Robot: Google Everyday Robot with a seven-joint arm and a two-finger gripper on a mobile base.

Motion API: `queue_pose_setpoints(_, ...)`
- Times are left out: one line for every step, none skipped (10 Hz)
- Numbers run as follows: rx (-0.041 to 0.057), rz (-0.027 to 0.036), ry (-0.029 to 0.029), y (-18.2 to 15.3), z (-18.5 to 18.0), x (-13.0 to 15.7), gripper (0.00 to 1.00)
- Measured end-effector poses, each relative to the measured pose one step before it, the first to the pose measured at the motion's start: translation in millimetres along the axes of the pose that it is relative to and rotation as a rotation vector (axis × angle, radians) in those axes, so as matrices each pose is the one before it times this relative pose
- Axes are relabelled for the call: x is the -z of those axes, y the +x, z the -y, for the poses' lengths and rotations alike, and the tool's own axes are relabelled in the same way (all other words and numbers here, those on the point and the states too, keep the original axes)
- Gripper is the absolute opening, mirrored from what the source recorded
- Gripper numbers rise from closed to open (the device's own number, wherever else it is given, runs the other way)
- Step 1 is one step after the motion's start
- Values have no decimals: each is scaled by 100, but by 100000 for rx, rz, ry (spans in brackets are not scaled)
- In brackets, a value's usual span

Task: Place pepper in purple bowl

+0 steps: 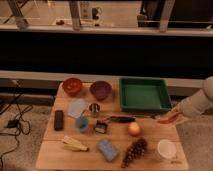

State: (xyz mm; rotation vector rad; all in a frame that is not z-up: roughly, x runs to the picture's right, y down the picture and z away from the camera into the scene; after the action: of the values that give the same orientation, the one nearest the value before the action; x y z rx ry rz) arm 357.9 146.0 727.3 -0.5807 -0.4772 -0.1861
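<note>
The pepper [168, 119], slim and red-orange, hangs just above the table's right edge, below the green tray's near right corner. My gripper [175, 115] reaches in from the right on a pale arm and is shut on the pepper's right end. The purple bowl [100, 90] stands at the back of the table, left of centre, well to the left of the gripper. It sits beside a red bowl [72, 86].
A green tray [145, 94] lies between gripper and purple bowl. On the wooden table [150, 134] are a round orange fruit [133, 129], a dark utensil [120, 119], a metal cup [94, 108], a blue cup [82, 123], a blue sponge [107, 149], dark grapes [134, 151] and a white cup [166, 148].
</note>
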Motion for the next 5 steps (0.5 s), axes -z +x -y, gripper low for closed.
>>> queue_pose_setpoints(1195, -4417, 1864, -1500, 531, 1006, 7)
queue_pose_setpoints(154, -7129, 1958, -1683, -55, 1114, 7)
queue_pose_setpoints(398, -6755, 2029, -1992, -325, 816, 7)
queue_pose_setpoints(718, -3243, 1612, -1588, -401, 475, 7)
queue_pose_setpoints(1552, -939, 1234, -1468, 141, 102, 7)
